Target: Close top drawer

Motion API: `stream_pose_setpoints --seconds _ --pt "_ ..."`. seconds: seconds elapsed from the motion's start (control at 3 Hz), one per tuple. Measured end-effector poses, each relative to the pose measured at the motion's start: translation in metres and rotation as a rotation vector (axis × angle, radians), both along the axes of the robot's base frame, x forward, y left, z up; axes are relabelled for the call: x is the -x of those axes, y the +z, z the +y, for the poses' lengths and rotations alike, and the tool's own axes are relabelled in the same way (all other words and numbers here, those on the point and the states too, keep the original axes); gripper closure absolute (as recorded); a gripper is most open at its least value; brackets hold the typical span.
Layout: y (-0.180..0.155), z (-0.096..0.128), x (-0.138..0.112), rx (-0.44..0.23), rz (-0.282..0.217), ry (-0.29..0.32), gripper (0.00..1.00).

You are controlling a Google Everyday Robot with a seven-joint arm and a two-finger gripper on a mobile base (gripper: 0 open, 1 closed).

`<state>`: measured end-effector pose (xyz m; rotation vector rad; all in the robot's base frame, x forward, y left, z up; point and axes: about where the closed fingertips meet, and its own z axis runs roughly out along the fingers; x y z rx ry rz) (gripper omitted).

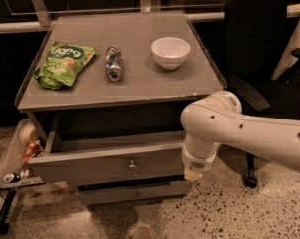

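The gripper [194, 174] hangs low off the white arm [249, 133], pointing at the floor; whether it is released or clenched cannot be told. Just to its left is the right end of the top drawer [89, 166], which stands pulled out, its knob [131, 166] farther left. Above and beyond the gripper, the cabinet top [139, 86] holds a white bowl [171, 51], a can [112, 62] and a green bag [64, 63].
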<state>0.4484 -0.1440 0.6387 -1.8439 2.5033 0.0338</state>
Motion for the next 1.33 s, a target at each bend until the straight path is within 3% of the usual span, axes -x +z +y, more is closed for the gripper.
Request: stream_pose_setpoints --seconds 0.33,0.67,1.33 --pt "-0.001 0.014 -0.025 -0.014 -0.04 0.019 1.0" --pt "0.004 0.025 -0.046 -0.019 -0.067 0.05 1.0" --pt "0.006 0.031 -0.063 -0.015 -0.075 0.067 1.0"
